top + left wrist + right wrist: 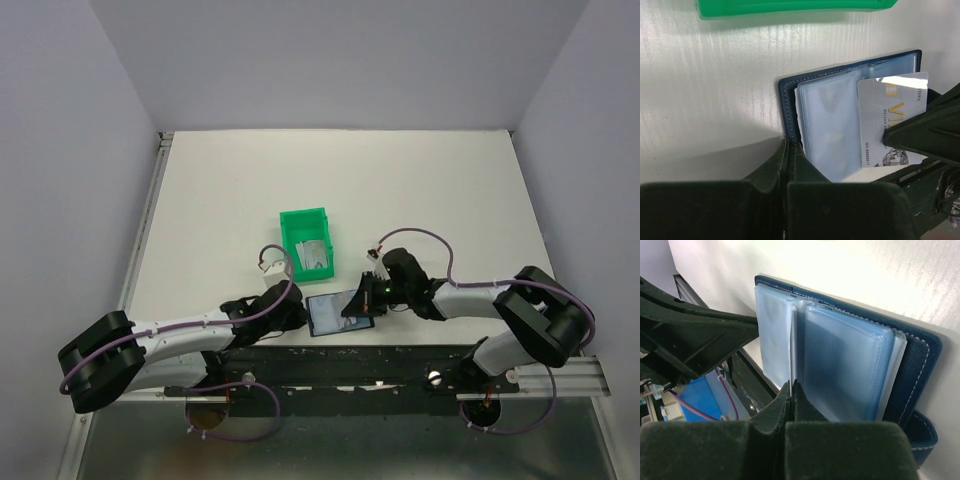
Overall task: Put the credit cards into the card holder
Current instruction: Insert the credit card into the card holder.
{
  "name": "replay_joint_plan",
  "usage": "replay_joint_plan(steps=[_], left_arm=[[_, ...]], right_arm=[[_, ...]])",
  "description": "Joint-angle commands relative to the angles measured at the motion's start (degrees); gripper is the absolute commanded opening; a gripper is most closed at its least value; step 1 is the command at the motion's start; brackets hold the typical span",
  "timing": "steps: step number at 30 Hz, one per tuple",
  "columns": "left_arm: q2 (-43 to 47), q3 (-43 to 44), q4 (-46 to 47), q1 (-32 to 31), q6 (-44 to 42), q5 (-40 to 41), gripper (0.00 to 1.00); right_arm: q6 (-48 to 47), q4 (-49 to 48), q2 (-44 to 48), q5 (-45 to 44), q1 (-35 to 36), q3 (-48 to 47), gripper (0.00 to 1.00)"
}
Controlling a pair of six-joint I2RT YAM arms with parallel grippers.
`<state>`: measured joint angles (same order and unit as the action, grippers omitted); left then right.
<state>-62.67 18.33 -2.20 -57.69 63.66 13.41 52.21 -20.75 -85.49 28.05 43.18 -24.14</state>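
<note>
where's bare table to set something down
Bare table from the bin back to the far wall, and either side of it. Crowded at the near edge: left gripper pinches the holder, right gripper a card.

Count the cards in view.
At least 3. One card is in the right pincer, at the open holder. Several overlapping cards lie in the bin; others may hide beneath.

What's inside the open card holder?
Clear plastic sleeves fill the card holder; the right gripper holds a silver card against them. Whether it sits in a pocket is hidden.
</note>
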Motion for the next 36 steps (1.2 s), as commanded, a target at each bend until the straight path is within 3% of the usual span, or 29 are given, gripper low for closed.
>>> replay_joint_plan(steps=[1, 25, 36], left_arm=[[-1.31, 0.22, -1.41, 0.12, -0.64, -1.54, 0.00], [-2.45, 0.92, -0.97, 0.04, -0.90, -2.25, 0.00], [-2.89, 1.01, -0.79, 0.12, -1.08, -2.60, 0.00]], right_arm=[[-1.14, 6.16, 2.61, -2.74, 0.50, 0.32, 0.00], [0.71, -6.84, -7.32, 4.29, 0.50, 0.06, 0.01], [-1.84, -4.47, -6.88, -2.74, 0.50, -0.56, 0.01]])
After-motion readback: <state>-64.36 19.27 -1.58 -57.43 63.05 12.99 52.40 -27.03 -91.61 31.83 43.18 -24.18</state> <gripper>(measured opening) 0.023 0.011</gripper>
